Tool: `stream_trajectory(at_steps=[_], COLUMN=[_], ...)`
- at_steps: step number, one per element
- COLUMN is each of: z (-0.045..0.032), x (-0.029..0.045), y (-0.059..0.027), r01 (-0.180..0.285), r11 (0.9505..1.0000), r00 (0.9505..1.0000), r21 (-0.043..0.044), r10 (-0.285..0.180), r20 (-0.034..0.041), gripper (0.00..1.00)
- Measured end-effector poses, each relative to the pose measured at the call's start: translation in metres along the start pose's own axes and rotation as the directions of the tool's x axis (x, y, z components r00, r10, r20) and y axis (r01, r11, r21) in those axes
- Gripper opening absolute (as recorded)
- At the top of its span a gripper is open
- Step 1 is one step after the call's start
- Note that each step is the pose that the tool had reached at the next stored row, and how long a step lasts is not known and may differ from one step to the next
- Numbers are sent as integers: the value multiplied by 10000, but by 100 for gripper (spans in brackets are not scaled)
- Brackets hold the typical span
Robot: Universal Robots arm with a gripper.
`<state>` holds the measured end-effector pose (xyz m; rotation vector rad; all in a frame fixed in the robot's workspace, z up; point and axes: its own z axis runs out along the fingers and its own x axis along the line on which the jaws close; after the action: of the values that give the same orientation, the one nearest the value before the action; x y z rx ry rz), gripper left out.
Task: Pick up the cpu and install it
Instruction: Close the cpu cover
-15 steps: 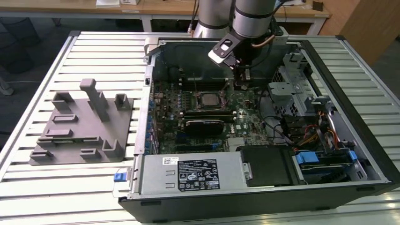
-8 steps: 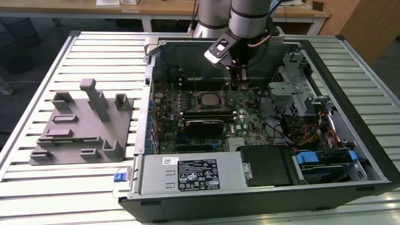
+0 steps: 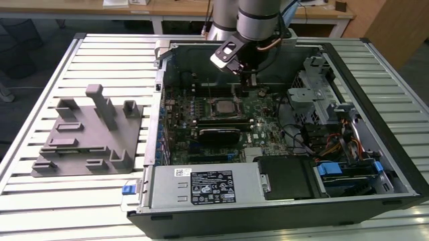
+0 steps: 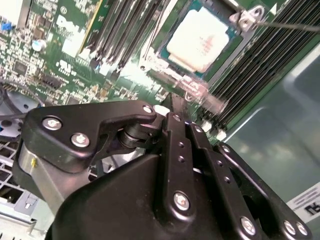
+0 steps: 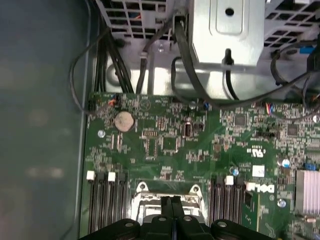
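Observation:
The cpu [image 3: 221, 106] lies flat in its socket on the green motherboard [image 3: 261, 118], inside the open computer case. In the second wrist view the cpu [image 4: 202, 37] shows its pale silver top inside the socket frame, with a metal lever hook [image 4: 245, 19] beside it. My gripper [image 3: 248, 80] hangs above the board, just behind the socket and apart from the cpu. Its black fingers [image 5: 172, 207] are pressed together with nothing between them, and they hover over the socket frame [image 5: 145, 197]. In the second wrist view the gripper [image 4: 180, 117] sits a short way from the cpu.
A grey moulded holder block [image 3: 87, 133] lies on the slatted table at the exterior view's left. The case holds a power supply [image 3: 201, 186], a drive cage [image 3: 322, 100] with cables [image 3: 328, 145], memory slots [image 5: 105, 200] and a coin cell [image 5: 124, 120].

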<state>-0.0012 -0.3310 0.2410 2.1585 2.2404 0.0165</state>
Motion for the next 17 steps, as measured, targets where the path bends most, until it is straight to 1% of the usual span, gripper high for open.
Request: stream_trajectory(at_steps=[3,4,8,10,17], z=[5,20,49,62,81], x=[3,5,10,12,14], y=[-58,-138,-257,-302,-339], r01=[1,0,0,1,0], r11=[10000,10000,10000,10000,10000], r00=[10000,10000,10000,10000,10000], r21=[-2,-1,-1,-1,-3], r10=[-1,0,0,-1,0], r20=[-3,0,0,-1,-4], gripper=[11,11,11,11,11])
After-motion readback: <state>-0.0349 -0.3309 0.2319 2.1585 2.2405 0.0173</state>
